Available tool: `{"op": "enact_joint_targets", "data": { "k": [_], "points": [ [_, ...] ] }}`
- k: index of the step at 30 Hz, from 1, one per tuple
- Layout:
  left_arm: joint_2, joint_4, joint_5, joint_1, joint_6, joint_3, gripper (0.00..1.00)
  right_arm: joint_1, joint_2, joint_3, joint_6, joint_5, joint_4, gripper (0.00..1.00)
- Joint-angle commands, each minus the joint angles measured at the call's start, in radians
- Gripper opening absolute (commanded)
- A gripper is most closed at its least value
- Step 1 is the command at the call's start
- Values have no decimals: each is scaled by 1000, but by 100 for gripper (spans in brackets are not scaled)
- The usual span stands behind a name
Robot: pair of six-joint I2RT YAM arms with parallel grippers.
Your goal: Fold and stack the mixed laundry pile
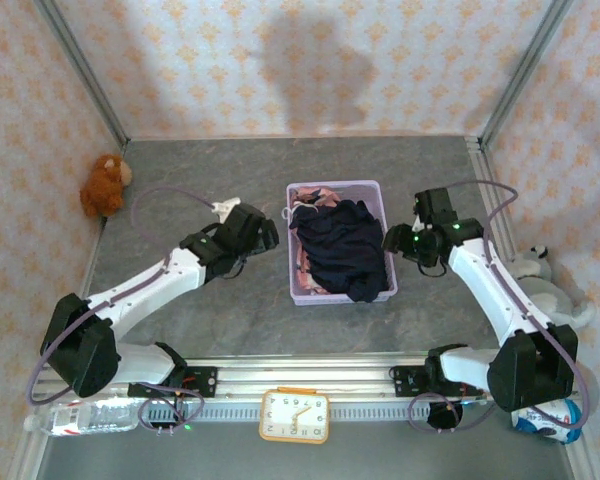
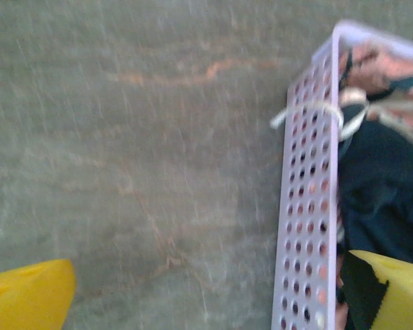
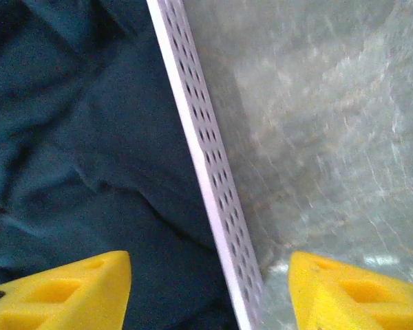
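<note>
Top external view: both arms bend low and reach in at the purple basket (image 1: 378, 190), one from each side. The left gripper (image 1: 272, 236) is wide open, and the basket wall is to the right of its fingers. The right gripper (image 1: 390, 241) has its fingers apart as well, one on each side of the other wall, holding nothing. The big navy cloth (image 1: 340, 250) lies in the basket under one finger. The pink cloth (image 1: 315, 195) peeks out past it. A brown teddy (image 1: 105, 185) sits well to the left of the left gripper.
</note>
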Motion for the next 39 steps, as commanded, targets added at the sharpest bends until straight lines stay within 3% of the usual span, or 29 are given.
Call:
{"op": "enact_joint_targets", "data": {
  "k": [1, 6, 13, 20, 24, 30, 34, 39],
  "points": [
    [-9, -22, 27, -19, -115, -43, 100, 35, -31, -49, -28, 51, -90, 52],
    [31, 13, 39, -20, -150, -53, 100, 93, -77, -152, -29, 73, -21, 51],
    [112, 6, 70, -20, -155, 51, 100, 112, 31, -183, -21, 154, 93, 42],
    [101, 7, 71, -21, -206, 29, 100, 110, 58, -159, -39, 166, 176, 2],
    [101, -38, 57, -21, -184, 47, 100, 102, 78, -61, -107, 270, 150, 0],
    [101, -46, 52, -21, -183, 44, 100, -32, 165, 131, -261, 484, 77, 0],
    [115, -61, 59, -21, -173, 55, 100, -173, 253, 233, -293, 529, 66, 0],
    [124, -67, 70, -21, -169, 65, 100, -307, 430, 372, -273, 493, 66, 0]
  ]
}}
